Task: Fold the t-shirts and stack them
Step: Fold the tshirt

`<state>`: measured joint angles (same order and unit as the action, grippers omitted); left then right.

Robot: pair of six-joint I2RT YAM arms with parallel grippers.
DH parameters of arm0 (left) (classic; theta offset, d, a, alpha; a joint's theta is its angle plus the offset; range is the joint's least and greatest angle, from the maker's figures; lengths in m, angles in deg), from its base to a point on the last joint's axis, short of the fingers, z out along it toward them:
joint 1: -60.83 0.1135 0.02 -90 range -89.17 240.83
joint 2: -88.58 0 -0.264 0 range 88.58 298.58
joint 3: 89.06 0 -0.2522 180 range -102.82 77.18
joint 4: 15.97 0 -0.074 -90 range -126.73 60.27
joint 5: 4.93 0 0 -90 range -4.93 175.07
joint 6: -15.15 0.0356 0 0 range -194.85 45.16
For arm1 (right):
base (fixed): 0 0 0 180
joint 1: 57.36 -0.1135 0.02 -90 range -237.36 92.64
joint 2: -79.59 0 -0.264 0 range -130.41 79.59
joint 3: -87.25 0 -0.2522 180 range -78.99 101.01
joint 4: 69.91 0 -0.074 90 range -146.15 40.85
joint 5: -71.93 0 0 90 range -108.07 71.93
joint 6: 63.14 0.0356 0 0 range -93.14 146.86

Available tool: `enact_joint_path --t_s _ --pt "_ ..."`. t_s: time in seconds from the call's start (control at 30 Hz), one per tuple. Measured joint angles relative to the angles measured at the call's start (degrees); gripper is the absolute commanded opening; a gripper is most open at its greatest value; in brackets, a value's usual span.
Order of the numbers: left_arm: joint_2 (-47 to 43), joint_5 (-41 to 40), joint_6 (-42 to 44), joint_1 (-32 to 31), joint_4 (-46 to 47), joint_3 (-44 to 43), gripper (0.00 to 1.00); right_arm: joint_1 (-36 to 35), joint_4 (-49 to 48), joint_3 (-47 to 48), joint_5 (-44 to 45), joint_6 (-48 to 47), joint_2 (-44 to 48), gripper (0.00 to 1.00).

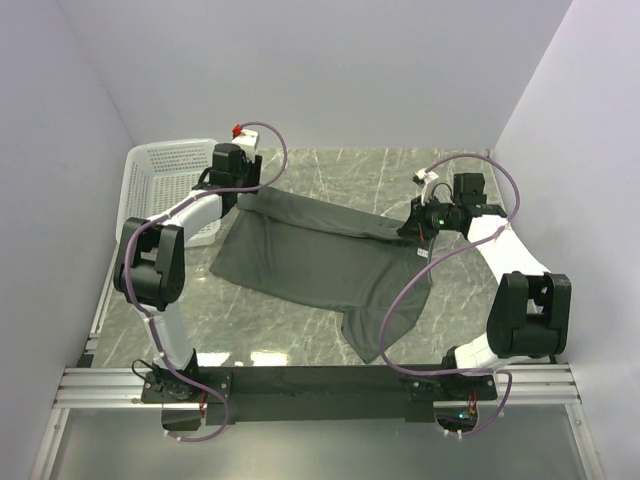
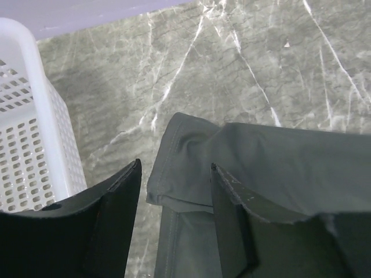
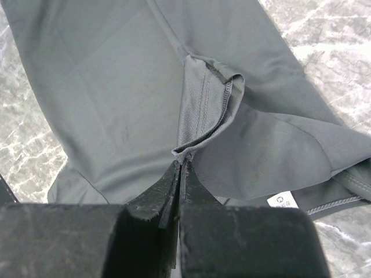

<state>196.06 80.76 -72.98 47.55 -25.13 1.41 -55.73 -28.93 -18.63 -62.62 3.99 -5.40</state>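
A dark charcoal-grey t-shirt (image 1: 310,255) lies spread across the marble table, one sleeve trailing toward the near edge. My left gripper (image 1: 242,193) hovers over its far-left corner beside the basket. In the left wrist view that gripper (image 2: 175,165) is open, its two fingers standing either side of a folded hem of the t-shirt (image 2: 278,156) without pinching it. My right gripper (image 1: 415,228) is at the shirt's far-right edge. In the right wrist view this gripper (image 3: 181,159) is shut on a sleeve hem (image 3: 211,104) of the t-shirt (image 3: 104,87), lifting it slightly.
A white plastic mesh basket (image 1: 165,170) stands at the far left, close to the left gripper; its wall (image 2: 35,145) shows in the left wrist view. A white care label (image 3: 282,200) shows under the collar. Grey walls enclose the table on three sides.
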Motion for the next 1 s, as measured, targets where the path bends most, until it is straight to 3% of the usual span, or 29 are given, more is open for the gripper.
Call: enact_joint_path --t_s 0.63,0.8,0.9,1.0 --pt "0.0 5.0 -8.6 0.0 -8.3 -5.5 0.51 0.0 3.5 0.0 -0.4 -4.8 -0.7 0.02" --pt "-0.1 5.1 -9.6 0.0 -9.8 -5.5 0.52 -0.2 7.8 0.0 -1.1 -10.2 -0.2 0.48" --pt "-1.9 5.4 -10.3 0.0 -10.1 -3.9 0.52 -0.3 12.8 0.0 -0.8 -15.5 0.0 0.59" --pt "-6.6 6.0 -10.7 0.0 -10.5 -1.2 0.53 -0.3 15.2 0.0 0.7 -17.6 1.6 0.61"
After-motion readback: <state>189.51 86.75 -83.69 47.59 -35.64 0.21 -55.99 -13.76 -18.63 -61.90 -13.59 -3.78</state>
